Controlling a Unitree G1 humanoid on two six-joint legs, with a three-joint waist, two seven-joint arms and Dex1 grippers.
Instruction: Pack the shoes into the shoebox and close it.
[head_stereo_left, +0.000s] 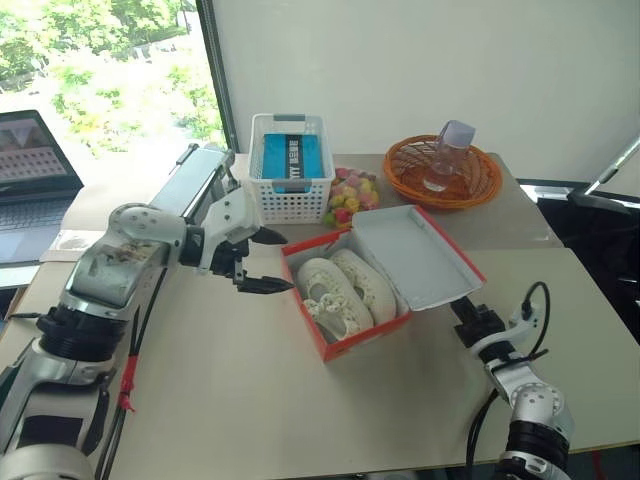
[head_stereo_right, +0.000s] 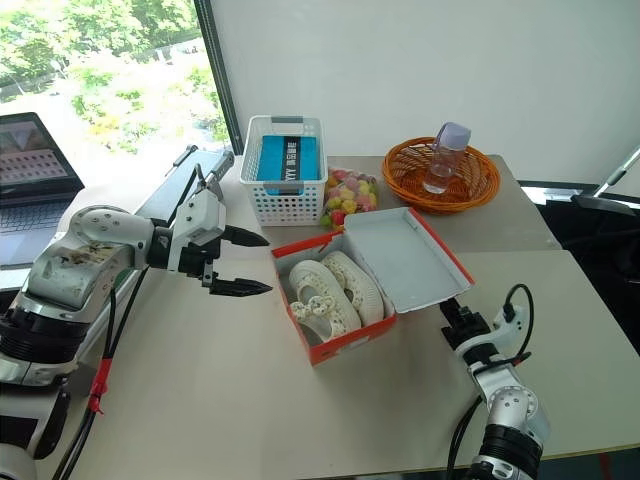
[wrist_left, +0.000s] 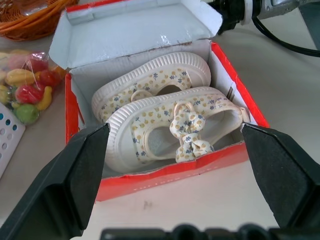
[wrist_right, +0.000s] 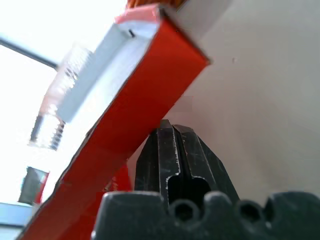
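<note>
1. The flat rectangular red-orange cardboard shoebox (head_stereo_left: 335, 340) sits open near the middle of the pale, smooth tabletop (head_stereo_left: 250, 400). Its inside is matte pale grey, and its hinged lid (head_stereo_left: 415, 255) leans back and outward to the robot's right.
2. The pair of cream-white soft shoes (wrist_left: 165, 112) lies side by side inside the shoebox, filling it almost end to end. Their long axes run along the box's length, slanting from near the robot away to its left.
3. In the left wrist view the shoes show ribbed pale soles, a small flower print and a knotted bow on the nearer one.
4. The left gripper (head_stereo_left: 262, 262), with pointed black fingers spread wide and empty, hangs just left of the shoebox, aimed at it.
5. The right gripper (wrist_right: 172, 137) is clenched tight on nothing, its tip just under the lid's red outer edge.
6. Behind the box stand a white plastic lattice basket (head_stereo_left: 290, 200) holding a blue packet, a clear bag of coloured toy fruit and vegetables, and a woven orange wicker bowl (head_stereo_left: 440, 172) with a clear plastic bottle (head_stereo_left: 445, 155).
</note>
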